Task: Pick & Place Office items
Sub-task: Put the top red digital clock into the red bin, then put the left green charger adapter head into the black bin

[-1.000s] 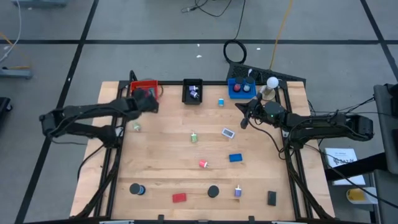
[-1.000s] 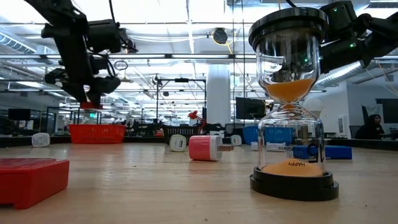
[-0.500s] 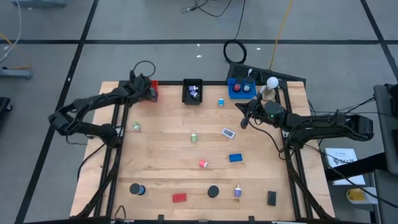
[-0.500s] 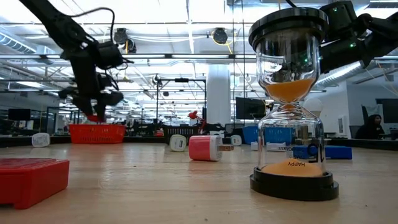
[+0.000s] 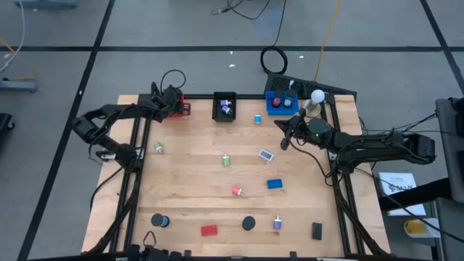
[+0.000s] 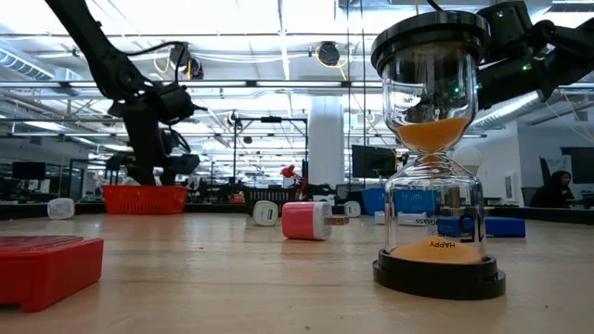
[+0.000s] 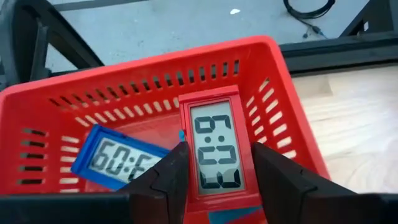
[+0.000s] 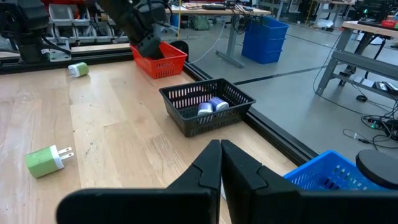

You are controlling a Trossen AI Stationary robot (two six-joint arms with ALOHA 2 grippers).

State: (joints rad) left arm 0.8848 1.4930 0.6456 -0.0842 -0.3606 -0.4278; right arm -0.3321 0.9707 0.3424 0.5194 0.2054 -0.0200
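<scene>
Two small clocks show in the left wrist view alone: a red clock [image 7: 214, 152] clamped between the left gripper's [image 7: 214, 171] jaws over the red basket [image 7: 292, 118], and a blue clock [image 7: 118, 163] lying inside it. Other items lie scattered on the desk [image 5: 188, 188]; an hourglass [image 6: 436, 148] blocks much of the low view; the right gripper [image 8: 221, 163] hovers, jaws shut and empty, near the black basket [image 8: 208, 106] and blue basket [image 5: 279, 104].

Red basket [image 7: 292, 134]: my left gripper [image 7: 214, 180] fills its middle, walls close around.
Inside: blue clock [image 7: 115, 163] at nine o'clock.
Bare table [image 5: 192, 181]: open at three o'clock.
</scene>
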